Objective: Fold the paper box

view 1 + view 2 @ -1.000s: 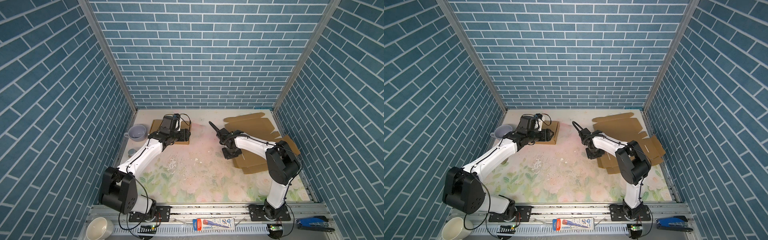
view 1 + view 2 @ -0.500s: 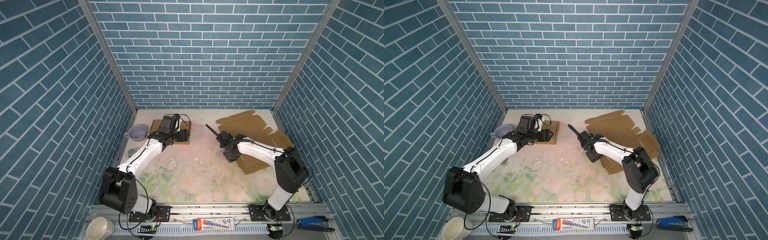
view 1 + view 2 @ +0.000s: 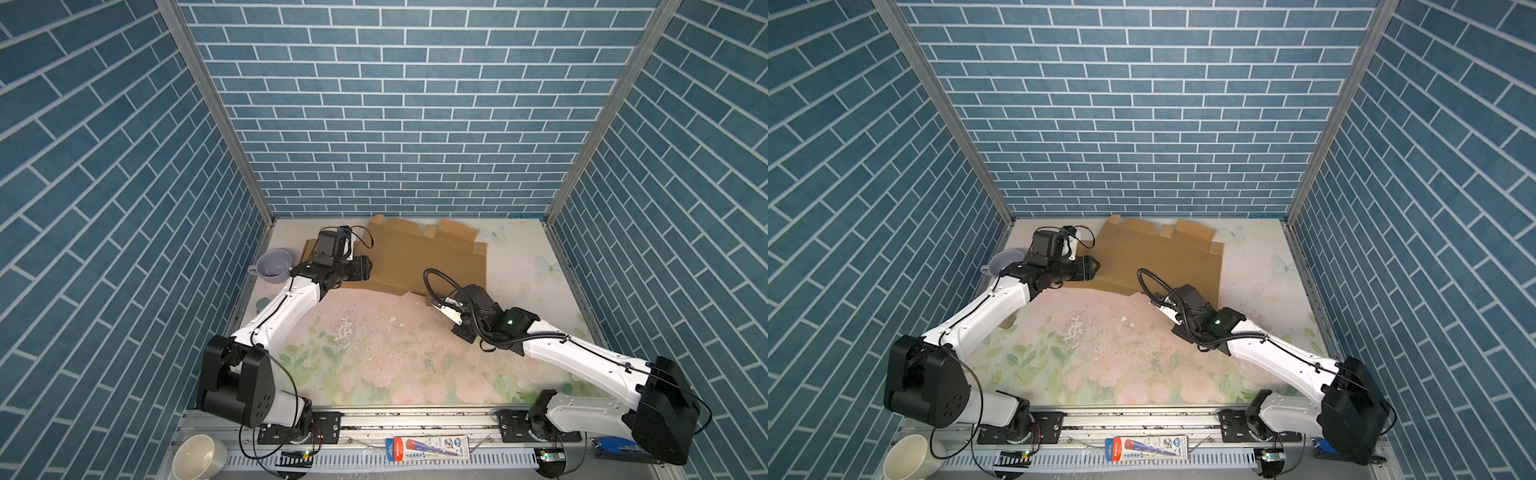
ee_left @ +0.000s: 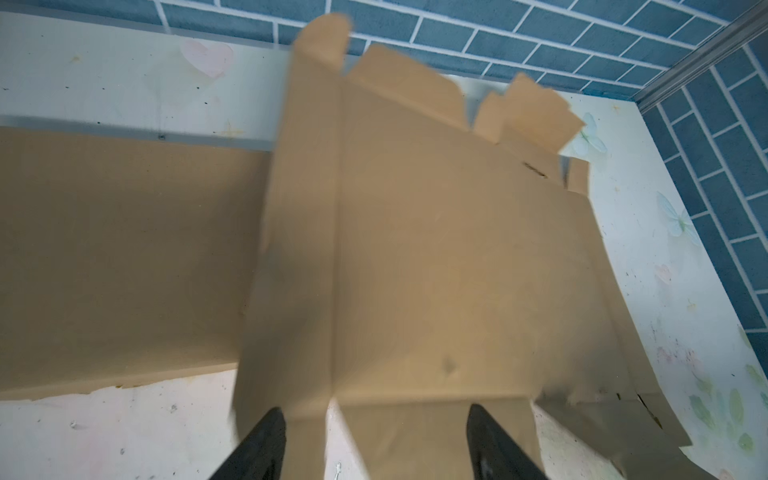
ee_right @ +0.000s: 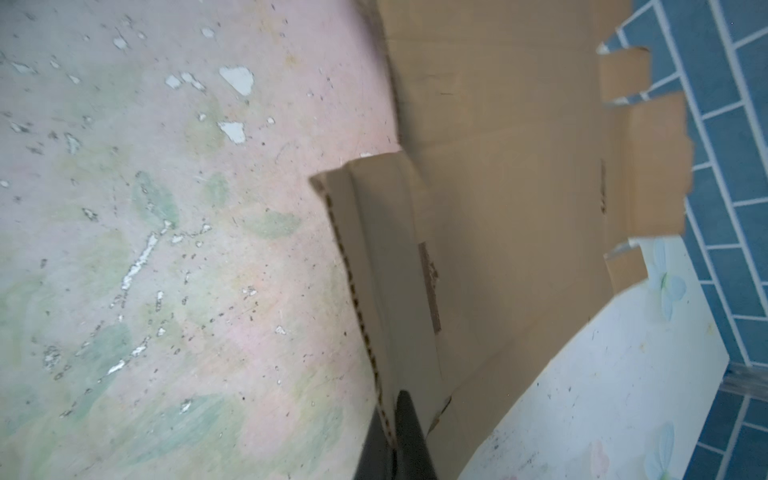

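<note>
The paper box (image 3: 432, 257) (image 3: 1158, 257) is a flat brown cardboard blank lying at the back middle of the table. Its left edge laps over a second cardboard sheet (image 4: 124, 249). My right gripper (image 3: 430, 299) (image 3: 1152, 300) (image 5: 395, 419) is shut on a front flap of the box (image 5: 519, 166), with the corrugated edge pinched between its jaws. My left gripper (image 3: 370, 266) (image 3: 1096, 266) (image 4: 376, 415) stands open at the box's left edge. A flap of the box (image 4: 436, 249) lies below its black fingers (image 4: 266, 440).
A lavender cup (image 3: 274, 266) (image 3: 1003, 262) sits by the left wall behind the left arm. The floral mat (image 3: 395, 357) has flaked paint spots. On the front rail lie a white mug (image 3: 199, 457), a tube package (image 3: 428, 446) and a blue stapler (image 3: 615, 446).
My right gripper, shut on the flap, has dragged the box from the right side of the table leftward and back, up to the left gripper. The left arm has stayed put.
</note>
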Robot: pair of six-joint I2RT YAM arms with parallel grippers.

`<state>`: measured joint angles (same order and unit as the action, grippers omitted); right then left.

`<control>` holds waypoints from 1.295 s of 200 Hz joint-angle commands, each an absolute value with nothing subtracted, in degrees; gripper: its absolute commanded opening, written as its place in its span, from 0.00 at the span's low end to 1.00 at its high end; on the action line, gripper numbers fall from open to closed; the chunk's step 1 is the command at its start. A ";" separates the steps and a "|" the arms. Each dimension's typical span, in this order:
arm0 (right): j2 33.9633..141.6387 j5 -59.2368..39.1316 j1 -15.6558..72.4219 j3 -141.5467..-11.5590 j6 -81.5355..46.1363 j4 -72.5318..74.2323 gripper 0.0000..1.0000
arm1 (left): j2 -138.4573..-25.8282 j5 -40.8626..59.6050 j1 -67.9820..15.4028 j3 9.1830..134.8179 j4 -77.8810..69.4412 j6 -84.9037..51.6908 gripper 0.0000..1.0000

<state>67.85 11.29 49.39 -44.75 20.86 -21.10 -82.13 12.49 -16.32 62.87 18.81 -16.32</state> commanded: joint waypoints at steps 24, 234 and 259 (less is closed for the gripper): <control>70.23 12.43 49.46 -44.91 33.33 -23.85 0.00 | -80.24 13.21 -15.47 65.11 20.38 -16.53 0.70; 80.18 6.77 17.65 -57.11 -21.38 -34.18 0.21 | -112.36 17.27 -38.74 89.52 18.23 -14.06 0.67; 81.86 -3.20 10.62 -56.14 -26.11 -32.48 0.22 | -118.69 17.91 -40.56 92.06 17.72 -15.15 0.65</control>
<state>80.71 5.19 15.31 -54.78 -15.22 -31.44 -114.02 16.82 -39.27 90.19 17.65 -14.57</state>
